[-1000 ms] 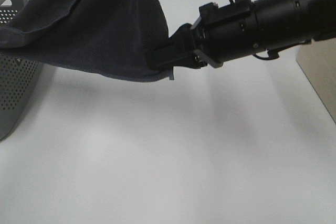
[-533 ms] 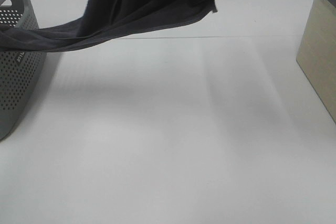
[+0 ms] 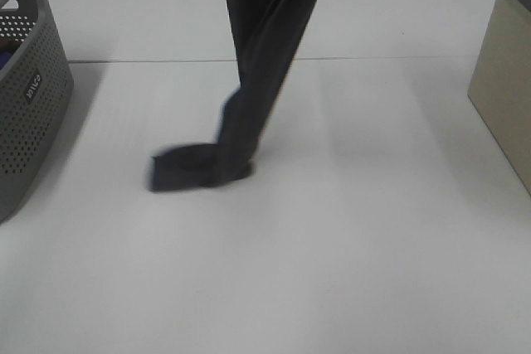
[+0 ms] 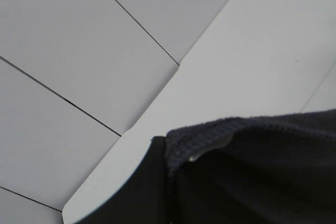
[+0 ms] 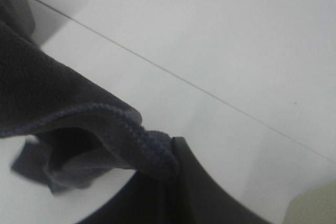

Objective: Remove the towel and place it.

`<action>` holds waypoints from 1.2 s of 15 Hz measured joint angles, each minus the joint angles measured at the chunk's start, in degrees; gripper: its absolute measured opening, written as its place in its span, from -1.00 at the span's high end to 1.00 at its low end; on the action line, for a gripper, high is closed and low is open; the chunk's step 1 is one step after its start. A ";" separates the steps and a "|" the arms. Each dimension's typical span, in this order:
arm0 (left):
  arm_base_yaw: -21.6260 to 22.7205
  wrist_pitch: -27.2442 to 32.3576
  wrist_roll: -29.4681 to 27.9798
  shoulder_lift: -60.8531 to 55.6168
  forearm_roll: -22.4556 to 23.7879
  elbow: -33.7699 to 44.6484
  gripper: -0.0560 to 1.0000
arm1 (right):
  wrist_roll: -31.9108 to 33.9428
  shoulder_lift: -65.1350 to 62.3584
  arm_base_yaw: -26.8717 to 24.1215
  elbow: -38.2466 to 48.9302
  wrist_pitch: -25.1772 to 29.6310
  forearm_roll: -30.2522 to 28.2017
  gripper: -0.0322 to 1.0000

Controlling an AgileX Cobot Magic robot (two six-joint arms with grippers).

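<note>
Spreading across the whole scene, the white worktop (image 3: 373,246) bears everything else. The towel (image 3: 257,80) hangs in a long dark fold from beyond the top edge of the high view, near the middle. Its lower end swings in the air above the worktop, well apart from the grey perforated basket (image 3: 33,122) at the left and the beige bin (image 3: 506,89) at the right. In the wrist views, the left tool (image 4: 163,156) is closed on the towel's hemmed edge. The right tool (image 5: 181,161) is likewise clamped on a hem, with cloth draping over its finger.

Hanging towel (image 3: 257,64) splits open table (image 3: 348,271) between grey basket (image 3: 29,97) and beige box (image 3: 506,89).
</note>
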 joint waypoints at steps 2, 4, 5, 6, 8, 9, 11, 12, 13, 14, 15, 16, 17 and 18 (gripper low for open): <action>3.72 -5.44 -3.09 0.00 0.46 0.00 0.89 | 0.06 4.53 0.00 -9.68 2.23 -4.30 0.92; 8.48 -15.53 -6.30 0.00 0.29 0.00 0.89 | 0.06 10.43 0.00 -22.23 2.75 -9.40 0.92; 9.11 -17.99 -7.33 0.00 -0.34 0.00 0.89 | 0.06 11.80 0.00 -25.15 1.83 -10.08 0.92; 9.28 -18.85 -7.51 0.06 -0.63 0.00 0.89 | 0.06 12.38 0.00 -26.36 0.86 -10.31 0.92; 9.34 -22.23 -7.73 1.09 -0.69 0.00 0.89 | 0.00 13.92 0.00 -28.02 -4.76 -11.23 0.92; 9.40 -24.41 -7.73 2.12 -0.06 0.00 0.89 | 0.00 14.50 0.00 -28.02 -8.02 -11.63 0.92; 10.77 -29.79 -7.73 4.81 2.35 0.00 0.89 | 0.00 15.64 0.00 -28.13 -14.21 -14.90 0.92; 12.15 -32.54 -7.73 6.19 2.52 0.00 0.89 | 0.06 16.33 0.00 -28.13 -16.90 -16.10 0.92; 13.41 -35.58 -7.73 7.56 2.52 0.00 0.89 | 0.06 17.07 0.00 -28.13 -20.00 -16.62 0.92; 14.73 -39.25 -7.73 8.77 2.52 0.00 0.89 | 0.11 17.99 0.00 -28.13 -23.09 -16.84 0.92; 15.81 -42.80 -7.79 9.74 2.35 0.00 0.89 | 0.52 18.91 0.00 -28.13 -26.24 -16.90 0.92; 17.13 -47.38 -7.96 11.29 0.97 0.00 0.89 | 1.20 20.51 0.00 -28.13 -31.46 -16.96 0.92; 17.76 -50.25 -7.96 12.61 0.34 0.00 0.89 | 1.32 21.54 0.00 -28.13 -34.43 -17.19 0.92; 18.33 -53.06 -7.96 14.21 -0.06 -0.63 0.89 | 1.43 22.75 0.00 -28.13 -37.53 -17.25 0.92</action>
